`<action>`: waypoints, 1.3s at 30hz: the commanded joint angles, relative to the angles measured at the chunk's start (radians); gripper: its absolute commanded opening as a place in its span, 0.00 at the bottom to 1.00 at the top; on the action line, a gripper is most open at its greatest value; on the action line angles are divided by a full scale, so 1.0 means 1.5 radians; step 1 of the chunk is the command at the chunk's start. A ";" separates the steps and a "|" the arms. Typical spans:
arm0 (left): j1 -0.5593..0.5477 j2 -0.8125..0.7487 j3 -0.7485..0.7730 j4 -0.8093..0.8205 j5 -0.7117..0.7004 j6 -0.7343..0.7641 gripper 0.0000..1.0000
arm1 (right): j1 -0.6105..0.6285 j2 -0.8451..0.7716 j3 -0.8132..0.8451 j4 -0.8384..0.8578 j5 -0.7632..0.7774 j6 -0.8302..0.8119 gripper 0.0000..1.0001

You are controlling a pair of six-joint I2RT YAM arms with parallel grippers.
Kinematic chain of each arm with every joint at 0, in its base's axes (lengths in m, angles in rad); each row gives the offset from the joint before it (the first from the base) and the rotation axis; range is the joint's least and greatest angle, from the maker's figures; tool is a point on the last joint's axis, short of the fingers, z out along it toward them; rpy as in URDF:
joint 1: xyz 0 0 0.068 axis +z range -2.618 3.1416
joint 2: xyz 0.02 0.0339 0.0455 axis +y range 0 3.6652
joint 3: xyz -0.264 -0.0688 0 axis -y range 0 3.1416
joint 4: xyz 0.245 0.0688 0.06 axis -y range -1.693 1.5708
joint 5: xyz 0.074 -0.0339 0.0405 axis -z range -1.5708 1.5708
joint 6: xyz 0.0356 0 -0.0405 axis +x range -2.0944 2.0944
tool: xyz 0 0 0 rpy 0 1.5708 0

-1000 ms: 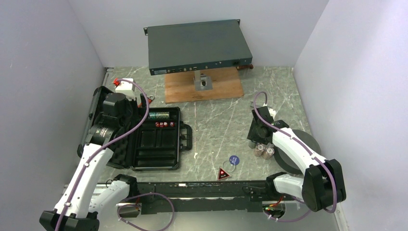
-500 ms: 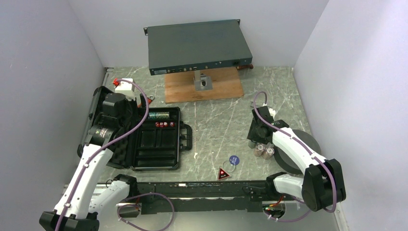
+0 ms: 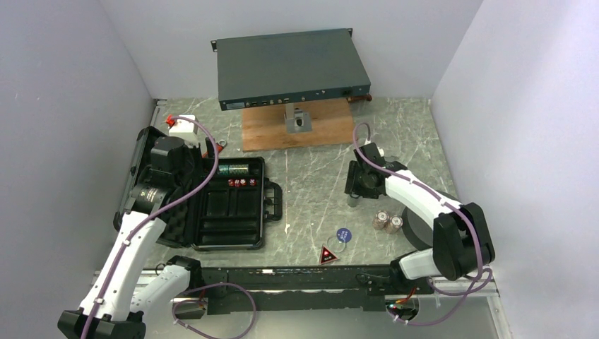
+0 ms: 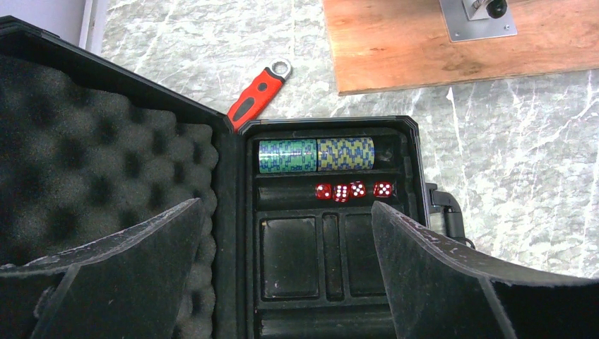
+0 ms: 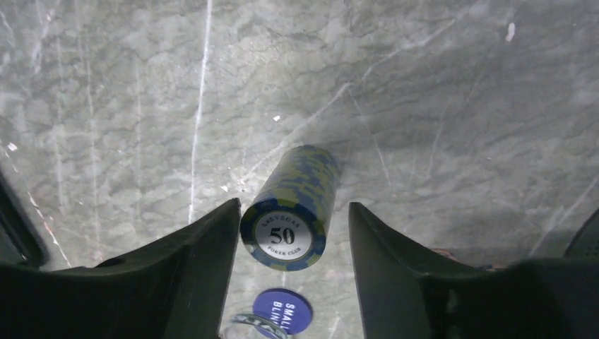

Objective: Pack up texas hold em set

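Observation:
The black case (image 3: 272, 201) lies open at the left, with its egg-crate foam lid (image 4: 106, 176) to the left. Its top slot holds two chip stacks (image 4: 316, 155), and several red dice (image 4: 352, 190) lie below them. My left gripper (image 4: 287, 208) hovers open and empty over the case tray; it also shows in the top view (image 3: 180, 176). My right gripper (image 5: 294, 205) is open astride an upright blue-and-yellow "50" chip stack (image 5: 293, 212), its left finger against it. Two more chip stacks (image 3: 388, 222), the blue disc (image 3: 343, 234) and the red triangle marker (image 3: 328, 255) lie on the table.
A big flat grey rack unit (image 3: 289, 67) stands at the back over a wooden board (image 3: 268, 134). A dark grey foam ring (image 3: 441, 212) lies under my right arm. A red-handled tool (image 4: 258, 99) lies behind the case. A white-and-red object (image 3: 182, 126) is at the back left.
My right gripper has moved left and slightly back, away from the two stacks on the table. The "50" stack is now between its fingers. The left arm has not moved.

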 commanded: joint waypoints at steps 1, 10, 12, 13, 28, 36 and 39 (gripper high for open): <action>-0.002 -0.004 0.028 0.005 -0.010 0.005 0.95 | 0.007 0.009 0.040 0.018 0.014 -0.018 0.73; -0.002 -0.003 0.030 0.005 -0.011 0.006 0.95 | 0.016 -0.017 0.028 -0.005 0.039 -0.044 0.77; -0.002 -0.002 0.030 0.004 -0.008 0.005 0.95 | 0.017 -0.020 0.025 -0.008 0.037 -0.048 0.76; -0.002 -0.002 0.030 0.004 -0.008 0.005 0.95 | 0.018 -0.020 0.023 -0.007 0.036 -0.049 0.75; -0.002 0.000 0.030 0.006 0.000 0.006 0.95 | 0.027 0.000 0.004 0.010 0.008 -0.057 0.58; -0.002 -0.011 0.025 0.018 0.045 0.015 0.95 | 0.030 -0.007 0.007 0.005 -0.007 -0.064 0.27; -0.002 -0.020 0.018 0.031 0.068 0.019 0.97 | 0.032 -0.018 0.030 -0.012 -0.014 -0.068 0.21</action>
